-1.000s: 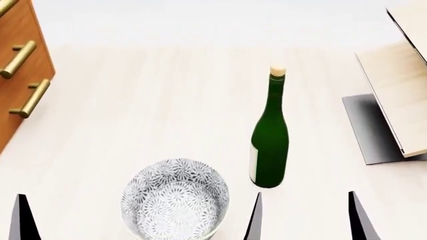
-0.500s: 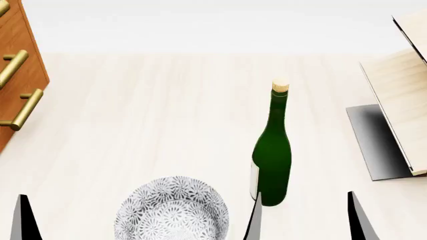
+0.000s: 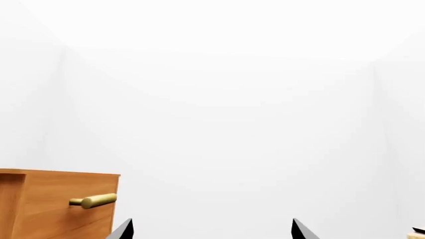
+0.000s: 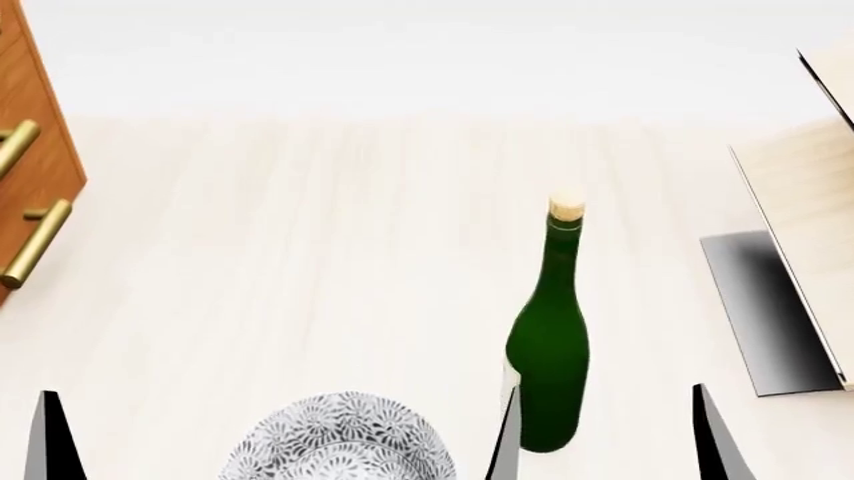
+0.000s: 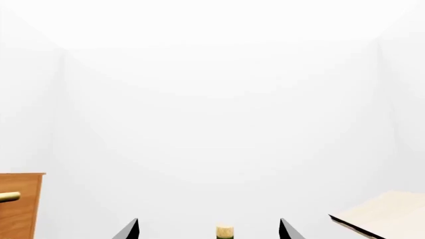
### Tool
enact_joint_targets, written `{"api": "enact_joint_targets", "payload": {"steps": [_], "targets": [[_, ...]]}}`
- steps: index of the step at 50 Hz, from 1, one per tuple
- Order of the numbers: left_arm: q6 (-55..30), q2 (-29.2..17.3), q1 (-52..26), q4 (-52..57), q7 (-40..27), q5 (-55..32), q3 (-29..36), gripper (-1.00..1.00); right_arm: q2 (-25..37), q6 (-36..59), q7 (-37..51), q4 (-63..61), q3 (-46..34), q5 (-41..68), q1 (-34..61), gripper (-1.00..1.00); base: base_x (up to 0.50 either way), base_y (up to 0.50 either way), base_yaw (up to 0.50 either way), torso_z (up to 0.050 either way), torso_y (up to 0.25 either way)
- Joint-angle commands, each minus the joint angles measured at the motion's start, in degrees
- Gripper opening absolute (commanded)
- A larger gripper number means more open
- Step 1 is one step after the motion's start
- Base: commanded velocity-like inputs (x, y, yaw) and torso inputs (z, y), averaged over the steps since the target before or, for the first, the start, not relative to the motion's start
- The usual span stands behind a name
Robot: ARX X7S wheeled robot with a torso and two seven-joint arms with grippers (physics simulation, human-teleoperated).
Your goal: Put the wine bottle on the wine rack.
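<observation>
At far left stands the brown cabinet (image 4: 24,190), then the patterned bowl (image 4: 334,445) at the near edge. The wine bottle (image 4: 550,350) stands upright on the table (image 4: 294,270), untouched, just ahead of the right gripper (image 4: 603,440), whose spread fingers are empty; the left gripper (image 3: 209,230) is likewise parted. The wine rack (image 4: 801,250) sits well right – nothing done yet (grasp, carry and placing all remain). Since earlier, everything has slid lower in the head view – bowl now half cut off
</observation>
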Motion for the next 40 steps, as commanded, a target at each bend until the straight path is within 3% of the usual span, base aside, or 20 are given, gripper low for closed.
{"api": "enact_joint_targets", "payload": {"steps": [1, 40], "targets": [[-0.15, -0.31, -0.01, 0.20, -0.34, -0.04, 0.26, 1.00, 0.29, -0.04, 0.33, 0.07, -0.21, 0.03, 0.05, 1.00, 0.12, 0.00, 0.00, 0.000, 0.000], [0.13, -1.27, -0.42, -0.37, -1.41, -0.43, 0.74, 1.00, 0.77, 1.42, 2.07, 1.02, -1.03, -1.77, 0.90, 1.00, 0.13, 0.00, 0.00, 0.000, 0.000]]}}
